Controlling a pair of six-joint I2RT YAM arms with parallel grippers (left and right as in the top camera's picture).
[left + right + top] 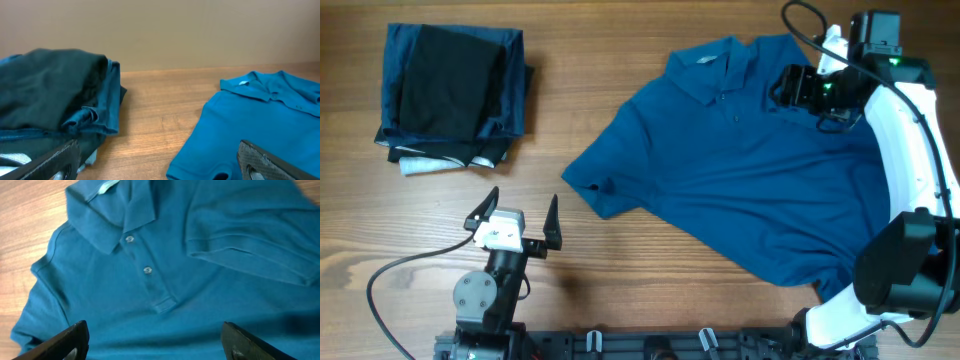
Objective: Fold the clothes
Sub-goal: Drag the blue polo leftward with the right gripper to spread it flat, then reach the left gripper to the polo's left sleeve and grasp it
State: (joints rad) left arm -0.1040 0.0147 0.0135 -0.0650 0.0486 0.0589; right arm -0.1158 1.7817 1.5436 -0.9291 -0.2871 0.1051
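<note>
A blue polo shirt point(740, 160) lies spread face up on the wooden table, collar toward the back, one sleeve point(595, 190) pointing left. It also shows in the right wrist view point(165, 255) with its buttons, and in the left wrist view point(260, 125). My right gripper point(788, 88) is open and empty, hovering over the shirt's chest near the collar; its fingers point(155, 342) straddle the fabric below the placket. My left gripper point(517, 222) is open and empty near the front edge, left of the sleeve; its fingers point(160, 162) show at the bottom corners.
A stack of folded dark clothes point(452, 95) sits at the back left; it also shows in the left wrist view point(55, 95). The right arm point(910, 200) runs along the table's right side over the shirt's edge. A black cable point(400, 275) loops at the front left.
</note>
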